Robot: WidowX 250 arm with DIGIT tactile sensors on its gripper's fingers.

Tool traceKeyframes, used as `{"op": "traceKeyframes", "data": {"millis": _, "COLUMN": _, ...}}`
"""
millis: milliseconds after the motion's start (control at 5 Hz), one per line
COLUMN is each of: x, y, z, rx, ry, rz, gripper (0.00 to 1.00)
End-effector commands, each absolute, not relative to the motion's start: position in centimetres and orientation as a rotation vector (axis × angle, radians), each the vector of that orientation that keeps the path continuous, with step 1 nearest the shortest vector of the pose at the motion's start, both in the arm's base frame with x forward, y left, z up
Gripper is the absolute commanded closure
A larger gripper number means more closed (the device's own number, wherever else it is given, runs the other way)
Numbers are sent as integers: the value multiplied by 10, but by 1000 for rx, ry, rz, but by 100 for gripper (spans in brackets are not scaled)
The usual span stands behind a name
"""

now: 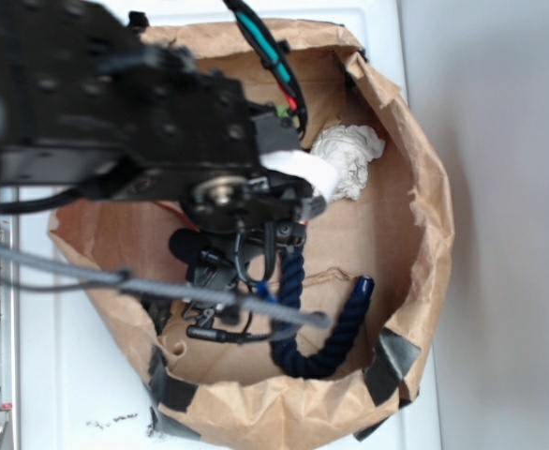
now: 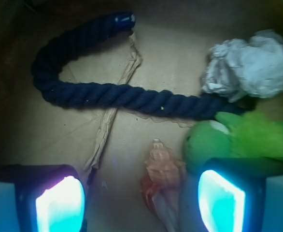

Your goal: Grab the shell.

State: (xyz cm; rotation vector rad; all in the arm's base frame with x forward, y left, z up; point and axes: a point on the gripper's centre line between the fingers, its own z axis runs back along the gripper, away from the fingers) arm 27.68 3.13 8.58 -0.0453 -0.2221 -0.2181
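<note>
shell (image 2: 162, 181) between open gripper (image 2: 140, 203) pads, beside green plush toy (image 2: 238, 140)

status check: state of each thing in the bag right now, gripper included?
gripper: open, jaws spread, holding nothing
shell: lying on the bag floor between the jaws, nearer the right one, not gripped
green plush toy: resting beside the shell, partly behind the right finger
paper ball: crumpled, loose
rope: bent into a U, lying slack
paper bag: open, rim rolled down, taped
</note>
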Motion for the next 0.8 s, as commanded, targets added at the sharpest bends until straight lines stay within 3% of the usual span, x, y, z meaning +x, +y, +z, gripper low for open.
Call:
{"op": "traceKeyframes", "data": {"millis": 0, "x": 298, "y": 40, "z": 85, "rx": -53, "ry": -257, "rz": -197, "gripper": 0}}
{"op": "traceKeyframes", "data": {"millis": 600, "x": 300, "y": 45, "z": 57, "rx": 51, "ry": -309, "rz": -177, "gripper": 0}}
